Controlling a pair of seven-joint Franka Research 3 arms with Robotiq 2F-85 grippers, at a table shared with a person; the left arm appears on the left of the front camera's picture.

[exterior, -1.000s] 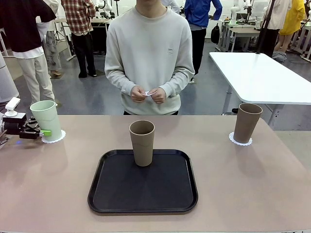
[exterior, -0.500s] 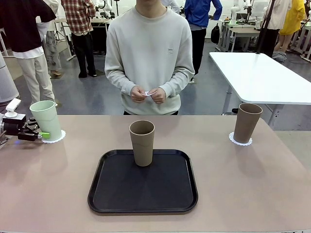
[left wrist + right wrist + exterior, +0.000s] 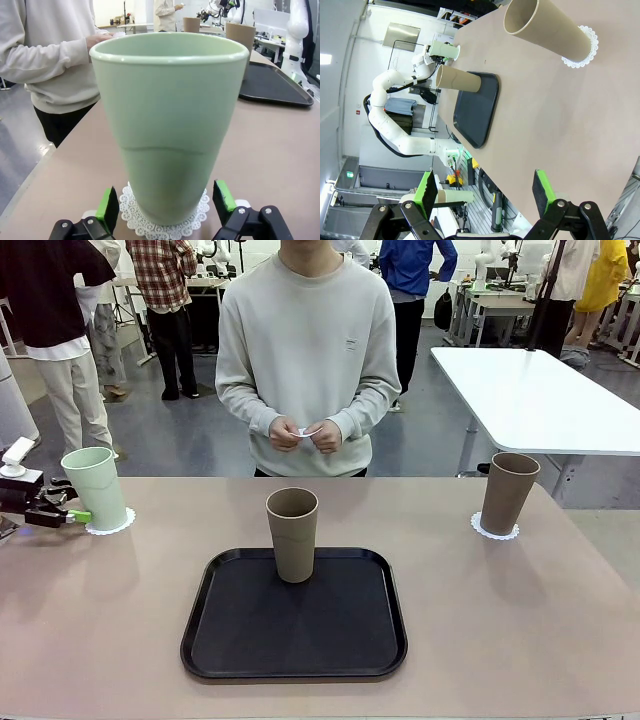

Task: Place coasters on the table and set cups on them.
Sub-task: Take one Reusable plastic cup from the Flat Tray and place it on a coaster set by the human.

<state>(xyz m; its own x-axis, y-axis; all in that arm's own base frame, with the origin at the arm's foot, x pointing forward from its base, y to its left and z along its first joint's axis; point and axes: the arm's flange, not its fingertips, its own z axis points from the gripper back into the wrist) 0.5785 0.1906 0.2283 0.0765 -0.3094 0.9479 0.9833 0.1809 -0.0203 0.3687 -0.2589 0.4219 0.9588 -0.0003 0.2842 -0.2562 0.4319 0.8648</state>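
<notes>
Standing wide open at mint cup (image 3: 97, 485) on left coaster (image 3: 118, 527), frame left, pads (image 3: 109, 207) clear: left gripper (image 3: 166, 202) | right gripper (image 3: 485, 192) wide open, empty | brown cup (image 3: 292, 533) on tray (image 3: 240, 640), centre | other brown cup (image 3: 508, 490) on right coaster (image 3: 495, 533)

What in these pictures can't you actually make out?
Front view: white scrap in the person's hands, too small, partly covered by them.
Front view: left gripper, its arm cut off by the left edge.
Left wrist view: coaster, its middle hidden under the mint green cup.
</notes>
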